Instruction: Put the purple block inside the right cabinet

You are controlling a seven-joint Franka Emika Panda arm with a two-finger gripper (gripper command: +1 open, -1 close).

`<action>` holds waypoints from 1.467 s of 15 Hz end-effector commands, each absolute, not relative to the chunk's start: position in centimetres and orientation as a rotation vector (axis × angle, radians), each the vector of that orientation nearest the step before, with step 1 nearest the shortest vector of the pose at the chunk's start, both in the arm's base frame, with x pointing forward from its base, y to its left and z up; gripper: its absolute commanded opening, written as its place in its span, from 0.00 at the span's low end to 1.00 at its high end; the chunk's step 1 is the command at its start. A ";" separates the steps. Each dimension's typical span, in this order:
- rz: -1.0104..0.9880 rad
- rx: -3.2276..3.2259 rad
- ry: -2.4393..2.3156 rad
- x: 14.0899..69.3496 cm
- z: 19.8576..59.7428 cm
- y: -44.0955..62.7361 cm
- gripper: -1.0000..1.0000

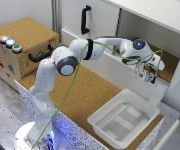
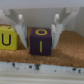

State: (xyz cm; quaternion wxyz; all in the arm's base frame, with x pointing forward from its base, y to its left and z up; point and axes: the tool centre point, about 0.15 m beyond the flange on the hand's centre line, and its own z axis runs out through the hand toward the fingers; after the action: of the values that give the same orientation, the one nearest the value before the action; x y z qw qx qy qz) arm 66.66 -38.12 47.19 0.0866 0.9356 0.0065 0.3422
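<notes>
In the wrist view the purple block [image 2: 40, 41], marked with yellow letters, rests on the brown cork floor of the right cabinet [image 2: 65, 47]. My gripper [image 2: 40, 30] straddles it, open, with one white finger on each side and a small gap to the block. A yellow block [image 2: 7, 38] sits beside the purple one, just outside one finger [image 2: 21, 26]. In the exterior view my gripper [image 1: 149, 75] reaches down into the right cabinet [image 1: 171, 59] at the exterior view's right. The blocks are partly visible there by the gripper.
A white plastic tub [image 1: 122, 119] stands on the cork counter below the cabinet opening. A white cabinet front with a black handle [image 1: 85, 20] is at the back. A cork-topped box with coloured buttons [image 1: 20, 42] stands at the exterior view's left.
</notes>
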 end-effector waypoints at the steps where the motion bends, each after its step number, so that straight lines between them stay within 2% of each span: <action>1: 1.182 2.657 0.137 65.1 49.9 -36.9 1.00; 9: 1.119 2.675 0.132 59.0 51.7 -35.3 1.00; 16: 0.972 2.751 0.127 55.1 48.7 -32.8 1.00; 22: 0.709 2.854 0.091 51.4 44.6 -29.3 1.00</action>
State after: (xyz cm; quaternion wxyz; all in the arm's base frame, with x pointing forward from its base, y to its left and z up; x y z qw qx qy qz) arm 54.79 -33.07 46.99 0.0646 0.9507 0.0521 0.2989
